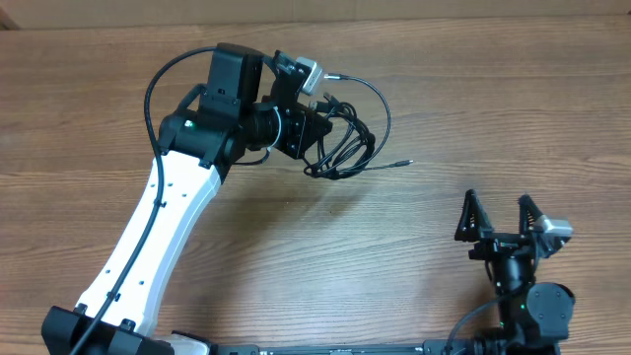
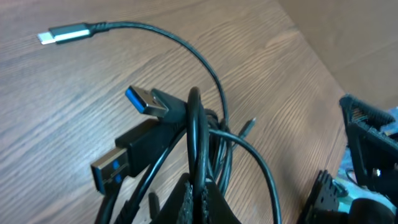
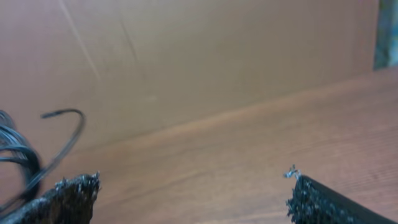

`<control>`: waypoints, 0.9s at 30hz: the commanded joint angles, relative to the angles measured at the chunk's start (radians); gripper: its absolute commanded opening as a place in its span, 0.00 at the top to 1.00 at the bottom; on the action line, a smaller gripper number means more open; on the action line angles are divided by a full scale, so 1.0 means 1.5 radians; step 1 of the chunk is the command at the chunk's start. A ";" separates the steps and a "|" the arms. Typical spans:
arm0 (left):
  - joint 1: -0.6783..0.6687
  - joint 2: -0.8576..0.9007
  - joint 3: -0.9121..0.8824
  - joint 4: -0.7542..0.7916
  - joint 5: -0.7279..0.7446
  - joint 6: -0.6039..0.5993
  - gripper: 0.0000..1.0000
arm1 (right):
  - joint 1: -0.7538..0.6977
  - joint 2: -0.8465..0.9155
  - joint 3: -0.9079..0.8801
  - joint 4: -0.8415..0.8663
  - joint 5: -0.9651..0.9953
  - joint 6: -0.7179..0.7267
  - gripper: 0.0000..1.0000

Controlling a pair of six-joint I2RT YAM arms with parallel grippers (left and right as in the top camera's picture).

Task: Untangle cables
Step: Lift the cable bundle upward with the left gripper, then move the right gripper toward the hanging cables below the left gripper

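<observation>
The left gripper [image 2: 194,202] is pinching its fingers fully together on the tangled bundle of thin black rubbery cables [image 2: 205,134], several strands passing between the pads. Just above the fingertips the loops are crossing and knotting. To the left of them two chunky black USB plugs with blue tongues [image 2: 146,102] are sticking out side by side. A slim pin plug [image 2: 249,126] is poking out to the right of the knot. Farthest from the fingers, one strand is arching away to a small silver plug [image 2: 62,32] hanging above the brown wood-grain table [image 2: 56,93].

The cords are looking light, limp and springy, so they are likely sliding and sagging rather than holding shape. The stiff plug bodies are probably giving the surest purchase, and they may be snagging in the loops.

Well apart from the bundle, the right gripper [image 1: 503,219] is standing with its fingers spread wide, holding nothing.
</observation>
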 commanded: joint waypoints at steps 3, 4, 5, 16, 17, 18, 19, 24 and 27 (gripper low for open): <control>-0.002 -0.020 0.023 0.023 0.046 -0.005 0.96 | -0.002 0.000 0.170 -0.151 -0.032 0.005 0.00; -0.002 -0.020 0.023 0.024 0.051 -0.005 0.96 | -0.002 0.006 0.192 -0.171 -0.045 0.005 0.00; -0.002 -0.020 0.023 0.024 0.062 -0.005 0.96 | -0.002 0.012 0.207 -0.184 -0.053 0.007 0.00; -0.002 -0.020 0.023 0.028 0.113 -0.005 0.96 | -0.002 0.248 0.341 -0.247 -0.280 0.125 0.00; -0.002 -0.020 0.023 0.028 0.113 -0.005 0.96 | -0.002 0.275 0.353 -0.252 -0.295 0.125 0.00; -0.002 -0.020 0.023 0.028 0.113 -0.005 0.96 | -0.002 0.312 0.370 -0.259 -0.313 0.125 0.00; -0.002 -0.020 0.023 0.027 0.113 -0.004 0.96 | -0.002 0.341 0.382 -0.261 -0.329 0.125 0.00; -0.002 -0.020 0.023 0.024 0.112 -0.003 0.96 | -0.002 0.482 0.418 -0.263 -0.437 0.125 0.00; -0.002 -0.020 0.023 0.023 0.112 -0.002 0.96 | -0.002 0.536 0.418 -0.261 -0.483 0.125 0.00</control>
